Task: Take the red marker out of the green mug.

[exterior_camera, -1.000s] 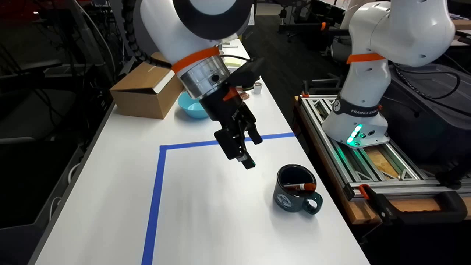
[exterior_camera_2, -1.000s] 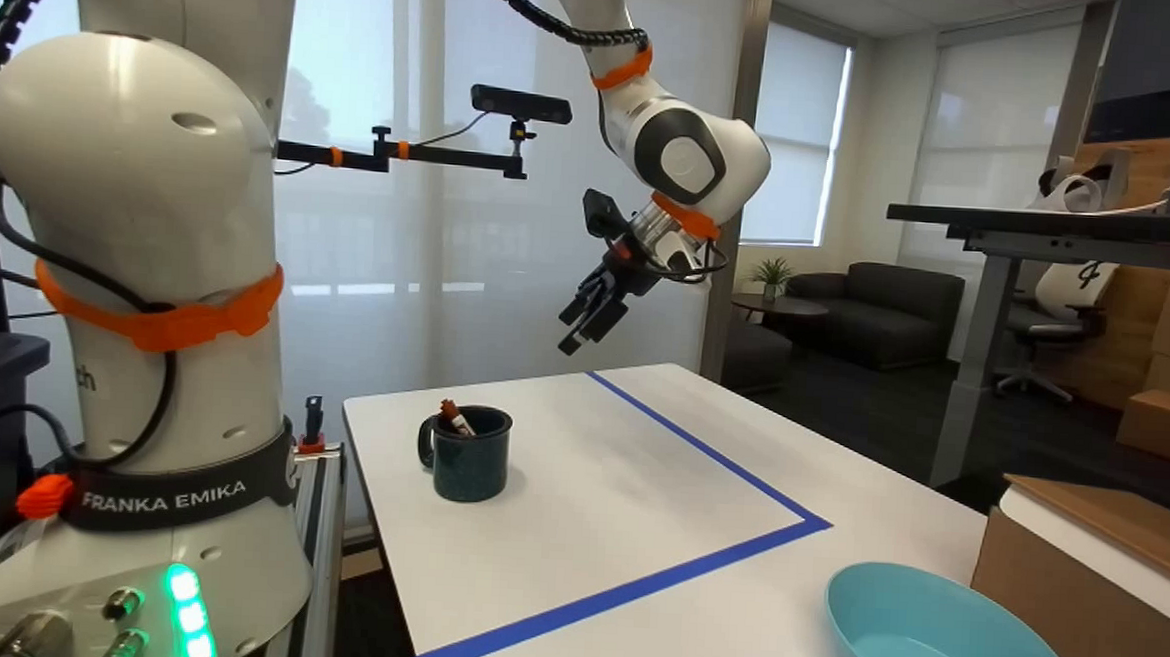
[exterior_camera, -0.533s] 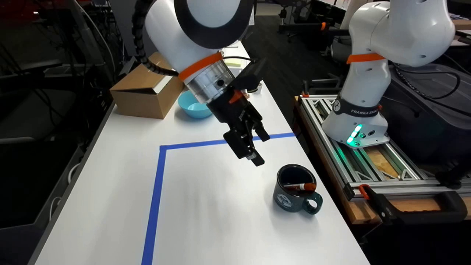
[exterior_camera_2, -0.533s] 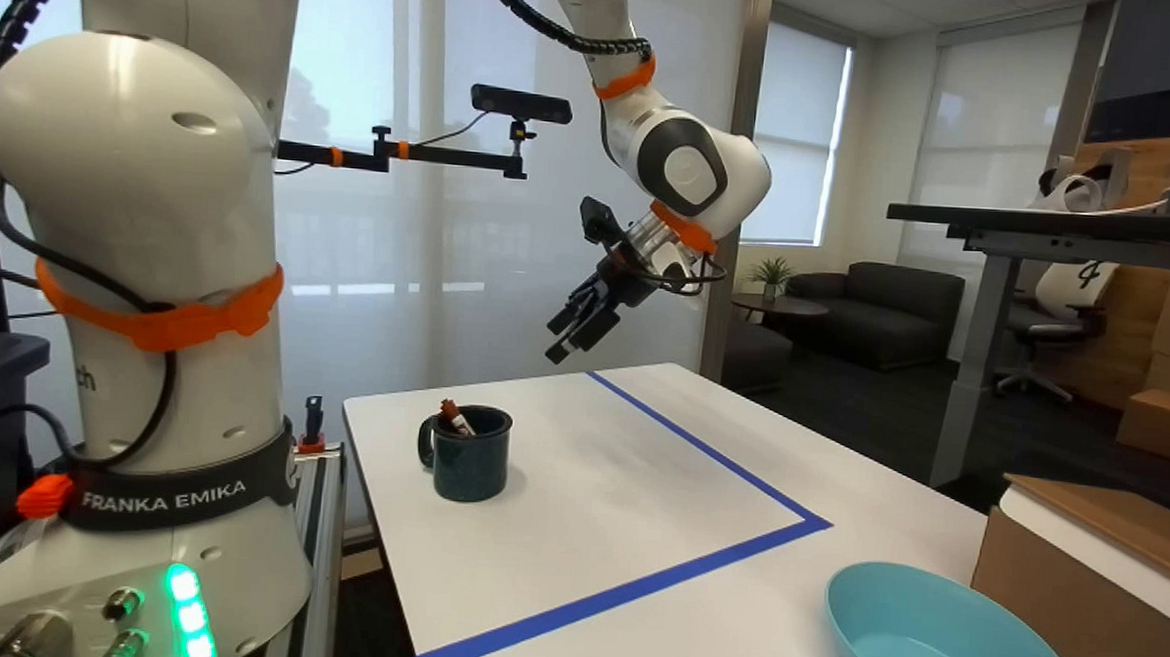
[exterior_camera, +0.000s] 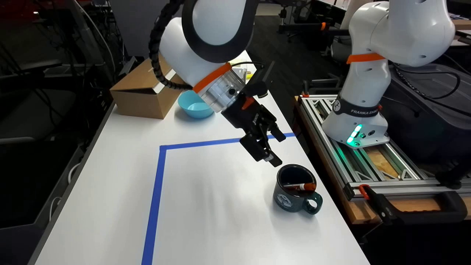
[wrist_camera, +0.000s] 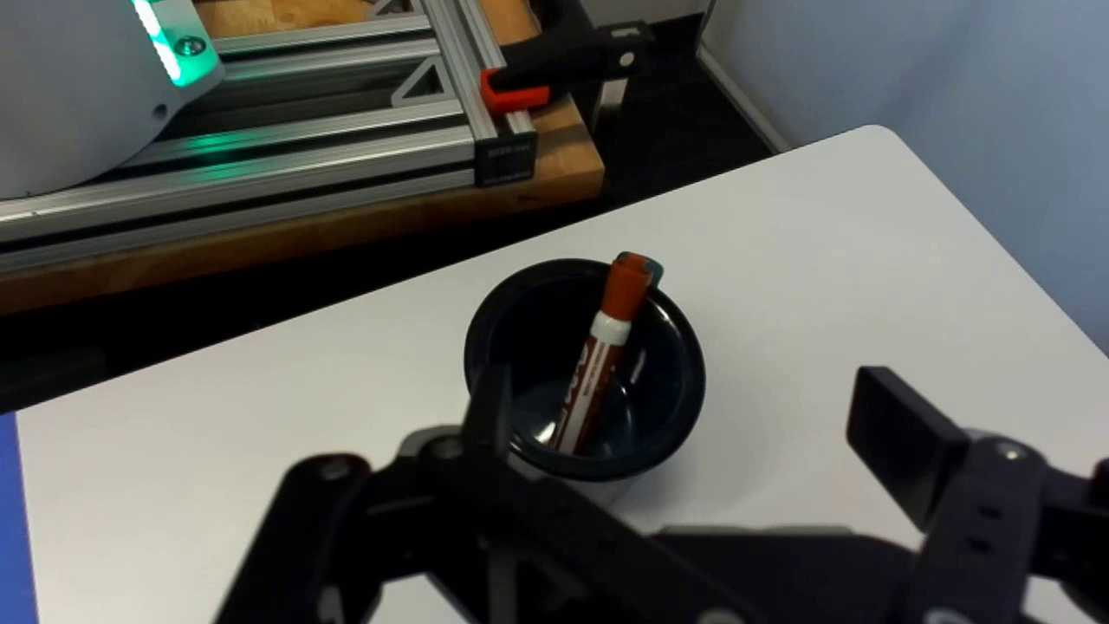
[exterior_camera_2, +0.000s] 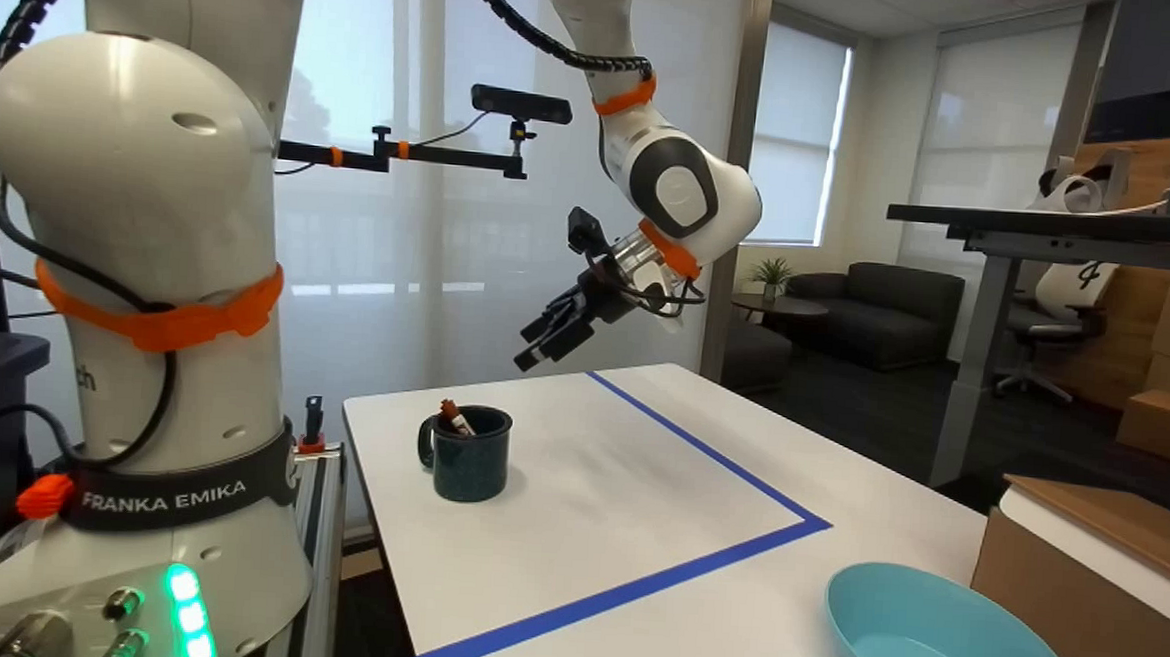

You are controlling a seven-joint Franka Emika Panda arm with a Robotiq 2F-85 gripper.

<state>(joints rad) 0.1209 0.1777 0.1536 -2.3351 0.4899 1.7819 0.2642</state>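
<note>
The green mug [exterior_camera: 285, 201] stands upright on the white table in both exterior views [exterior_camera_2: 472, 469]; it looks nearly black. Its handle faces the near table edge by the robot base. The red marker [exterior_camera: 304, 187] leans inside it, its orange-red cap up at the rim above the handle. In the wrist view the marker [wrist_camera: 596, 364] lies slanted in the mug [wrist_camera: 691, 386], cap at the top. My gripper [exterior_camera: 278, 149] is open and empty, tilted, above and to the side of the mug. In the wrist view the fingers [wrist_camera: 689, 412] are wide apart; the left fingertip overlaps the mug's rim.
Blue tape [exterior_camera: 157, 191] marks a corner on the table [exterior_camera_2: 624, 531]. A light blue bowl [exterior_camera_2: 940, 628] and a cardboard box [exterior_camera: 141, 101] stand beyond the tape. The robot base [exterior_camera_2: 162, 557] on its metal frame [wrist_camera: 346, 156] stands beside the table edge near the mug.
My gripper has moved toward the mug and a little lower, staying open. The mug and marker have not moved.
</note>
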